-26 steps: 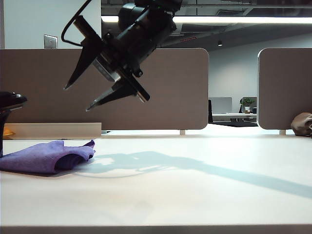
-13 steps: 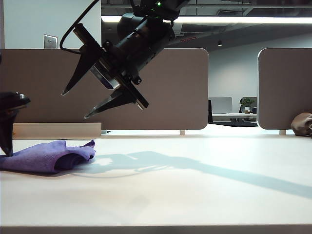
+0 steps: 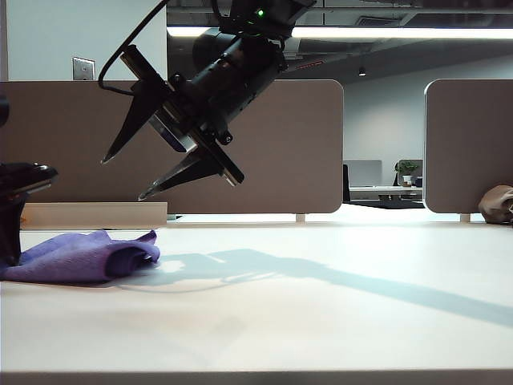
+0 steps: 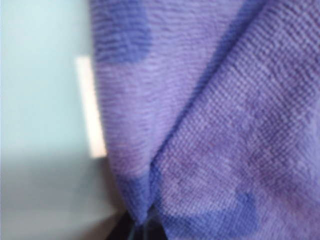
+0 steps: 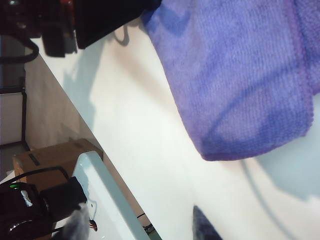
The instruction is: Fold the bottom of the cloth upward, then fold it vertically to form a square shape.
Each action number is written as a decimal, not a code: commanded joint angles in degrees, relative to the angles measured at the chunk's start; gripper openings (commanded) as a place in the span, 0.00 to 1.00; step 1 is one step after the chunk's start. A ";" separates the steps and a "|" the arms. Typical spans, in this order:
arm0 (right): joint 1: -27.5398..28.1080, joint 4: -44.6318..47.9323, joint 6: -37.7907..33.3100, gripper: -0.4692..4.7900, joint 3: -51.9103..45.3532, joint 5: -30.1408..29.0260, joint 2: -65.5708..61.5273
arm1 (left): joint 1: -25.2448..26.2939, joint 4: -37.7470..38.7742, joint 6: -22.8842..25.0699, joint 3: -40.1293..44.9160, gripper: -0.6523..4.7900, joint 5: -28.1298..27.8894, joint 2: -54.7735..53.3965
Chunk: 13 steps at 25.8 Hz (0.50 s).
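Observation:
The purple cloth (image 3: 80,257) lies bunched and partly folded at the table's left side. My left gripper (image 3: 11,237) stands at the cloth's left end, at the edge of the exterior view. In the left wrist view the cloth (image 4: 210,100) fills most of the picture, and a fold of it narrows to a point pinched in the left gripper (image 4: 142,227), which is shut on it. My right gripper (image 3: 123,178) hangs open in the air above the cloth's right end, holding nothing. The right wrist view shows the right gripper's tips part open at the bottom, and bare table with the cloth (image 5: 240,80) at the upper right.
A small brown lump (image 3: 497,204) sits at the far right back. Grey divider panels (image 3: 280,144) close off the table's rear edge. The left arm's dark body (image 5: 100,15) is near the cloth. A cardboard box (image 5: 50,155) stands beyond the table edge.
The left gripper has closed on the cloth's left end, and the cloth's folded right end has shifted slightly. The right gripper has barely moved and stays open.

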<state>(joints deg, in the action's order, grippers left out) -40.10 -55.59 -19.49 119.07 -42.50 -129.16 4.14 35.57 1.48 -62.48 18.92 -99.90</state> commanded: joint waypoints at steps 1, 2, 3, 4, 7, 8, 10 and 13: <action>1.05 -1.05 -0.02 0.57 0.31 1.20 0.46 | -1.16 4.39 -0.35 0.09 0.14 1.40 -0.28; 1.46 -1.99 0.07 0.57 0.31 1.95 0.55 | -1.79 4.87 -0.98 0.09 0.14 1.66 -0.28; 2.03 -3.98 1.07 0.57 0.31 3.30 0.63 | -3.15 5.92 -1.31 0.09 0.14 1.88 -0.26; 2.25 -5.25 2.08 0.57 0.33 4.17 0.66 | -4.37 6.51 -1.38 0.09 0.14 1.88 -0.26; 3.28 -10.14 6.05 0.57 0.33 7.13 0.90 | -9.22 7.21 -3.39 0.09 0.14 2.89 -0.20; 3.39 -11.19 6.73 0.57 0.33 8.59 0.90 | -10.43 7.28 -4.42 0.09 0.14 3.23 -0.20; 4.04 -12.55 7.56 0.57 0.33 10.56 1.25 | -12.59 7.82 -6.16 0.09 0.14 3.98 0.09; 5.11 -14.75 9.09 0.57 0.33 15.30 2.23 | -15.37 9.03 -6.99 0.09 0.13 4.66 1.81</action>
<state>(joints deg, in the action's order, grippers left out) -35.31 -69.19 -11.73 119.09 -29.06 -127.83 -10.50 43.70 -4.93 -62.35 22.79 -99.11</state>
